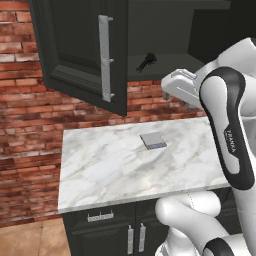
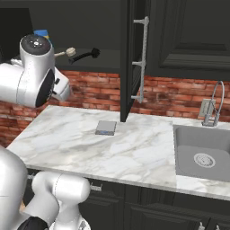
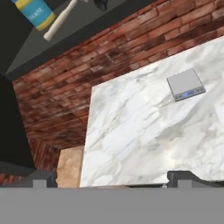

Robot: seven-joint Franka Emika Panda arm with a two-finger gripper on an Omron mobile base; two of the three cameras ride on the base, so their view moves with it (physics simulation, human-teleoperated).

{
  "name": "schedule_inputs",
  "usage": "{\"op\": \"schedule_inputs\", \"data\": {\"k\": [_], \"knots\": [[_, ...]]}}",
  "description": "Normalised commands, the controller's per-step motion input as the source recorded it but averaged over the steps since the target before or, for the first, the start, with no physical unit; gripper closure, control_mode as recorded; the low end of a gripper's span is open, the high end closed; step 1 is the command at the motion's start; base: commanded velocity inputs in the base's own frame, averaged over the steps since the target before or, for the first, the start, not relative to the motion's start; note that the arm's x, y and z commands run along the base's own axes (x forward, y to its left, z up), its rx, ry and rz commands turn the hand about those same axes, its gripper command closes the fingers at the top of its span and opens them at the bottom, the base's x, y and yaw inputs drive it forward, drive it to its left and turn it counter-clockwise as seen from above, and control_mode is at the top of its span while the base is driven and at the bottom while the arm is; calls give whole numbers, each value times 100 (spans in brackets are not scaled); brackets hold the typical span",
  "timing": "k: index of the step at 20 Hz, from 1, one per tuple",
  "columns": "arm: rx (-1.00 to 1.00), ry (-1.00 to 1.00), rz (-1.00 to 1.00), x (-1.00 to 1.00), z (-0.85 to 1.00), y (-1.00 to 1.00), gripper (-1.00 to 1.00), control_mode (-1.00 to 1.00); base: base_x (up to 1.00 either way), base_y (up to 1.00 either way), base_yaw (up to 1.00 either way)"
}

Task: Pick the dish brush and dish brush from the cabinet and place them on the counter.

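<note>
On the dark inner shelf of the open cabinet (image 1: 80,45) lies the black dish brush (image 1: 146,62) (image 2: 85,55). The cream dish brush (image 2: 67,52) rests just left of it; its pale handle (image 3: 59,22) slants across the top of the hand view, with the black brush's tip (image 3: 101,4) beside it. My gripper (image 3: 112,179) is open with nothing between its fingertips (image 3: 183,177). It hangs over the left part of the white marble counter (image 1: 110,170) (image 2: 134,148) (image 3: 131,131), in front of the shelf and apart from both brushes. My white hand (image 1: 176,85) sits out in front of the shelf edge.
A flat grey square pad (image 1: 153,140) (image 2: 106,127) (image 3: 186,84) lies mid-counter. A blue and yellow bottle (image 3: 37,11) (image 2: 42,33) stands on the shelf left of the brushes. The open cabinet door (image 2: 128,58) juts out over the counter. Sink (image 2: 220,157) and faucet (image 2: 215,103) are right.
</note>
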Motion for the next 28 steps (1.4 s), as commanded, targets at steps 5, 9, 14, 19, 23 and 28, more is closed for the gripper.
{"op": "schedule_inputs", "data": {"k": [5, 9, 14, 19, 23, 28], "knots": [[6, 1, 4, 16, -2, 9, -100, -100, 0, 0, 0], [9, 0, 0, 14, 3, 0, -100, -100, 0, 0, 0], [9, 0, 0, 9, 3, 3, -100, -100, 0, 0, 0], [10, 0, 0, 8, 6, 11, -100, -100, 0, 0, 0], [12, 4, 2, 6, 1, 14, -100, -100, 0, 0, 0], [14, 7, 4, 13, 5, 11, -100, -100, 0, 0, 0]]}}
